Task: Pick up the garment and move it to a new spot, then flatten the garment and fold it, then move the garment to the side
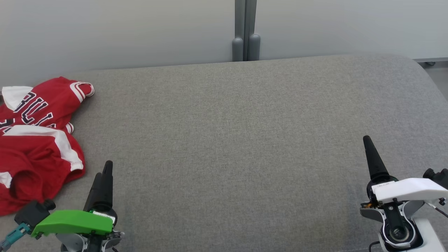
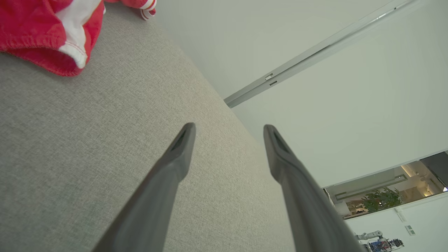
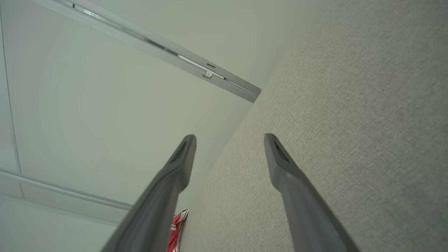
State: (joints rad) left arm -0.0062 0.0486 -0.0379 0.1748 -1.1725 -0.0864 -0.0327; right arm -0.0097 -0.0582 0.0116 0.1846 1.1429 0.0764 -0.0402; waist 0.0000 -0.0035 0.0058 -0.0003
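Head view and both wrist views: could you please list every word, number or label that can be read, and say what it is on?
"BULL": black letters on the crumpled red and white jersey; a fold hides the rest.
Dark strokes below them: cut off, unreadable.
Print on the small white label at the right gripper's base: too small to read.
Small pale wall sign in the left wrist view: too small.

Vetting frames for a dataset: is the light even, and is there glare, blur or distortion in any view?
Head view: soft even light, no glare, red garment sharp, faint shadow low on the right of the grey cushion. Left wrist view: scene steeply tilted, weave crisp around the left tool. Right wrist view: same tilt, flat light, right tool dark but unblurred.
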